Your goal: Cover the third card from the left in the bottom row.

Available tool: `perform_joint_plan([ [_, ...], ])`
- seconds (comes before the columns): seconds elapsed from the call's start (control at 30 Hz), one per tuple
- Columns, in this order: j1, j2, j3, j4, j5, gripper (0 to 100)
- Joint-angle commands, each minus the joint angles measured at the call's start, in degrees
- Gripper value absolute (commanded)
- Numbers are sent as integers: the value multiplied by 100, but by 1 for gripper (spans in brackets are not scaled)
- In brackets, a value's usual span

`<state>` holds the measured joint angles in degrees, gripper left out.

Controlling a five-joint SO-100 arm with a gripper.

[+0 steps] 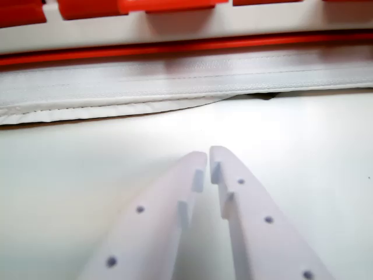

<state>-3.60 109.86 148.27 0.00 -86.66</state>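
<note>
A white tabletop [303, 134] meets a stitched white mat [175, 81]; the empty white pincer [208, 155] sits clenched.

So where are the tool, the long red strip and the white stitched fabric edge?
tool [208, 156]: wrist view, at its two white tips.
long red strip [175, 47]: wrist view, mid-length.
white stitched fabric edge [116, 87]: wrist view, its flat seamed band.

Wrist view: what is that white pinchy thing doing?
That is the robot's gripper, seen from its own wrist camera. Its two white fingers are pressed nearly together and hold nothing. It hangs over a plain white table. Ahead lies a white stitched mat edge and blurry orange pieces. No cards show here.
</note>
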Motion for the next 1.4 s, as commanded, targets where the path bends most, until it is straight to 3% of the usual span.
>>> perform_joint_plan([
  [0.0, -44, -264, -747, -396, -18, 0],
  [0.33, -167, -1169, -1723, -475, 18, 0],
  [1.0, -53, -2285, -3533, -334, 35, 0],
  [1.37, 53, -2435, -3902, -246, 18, 0],
])
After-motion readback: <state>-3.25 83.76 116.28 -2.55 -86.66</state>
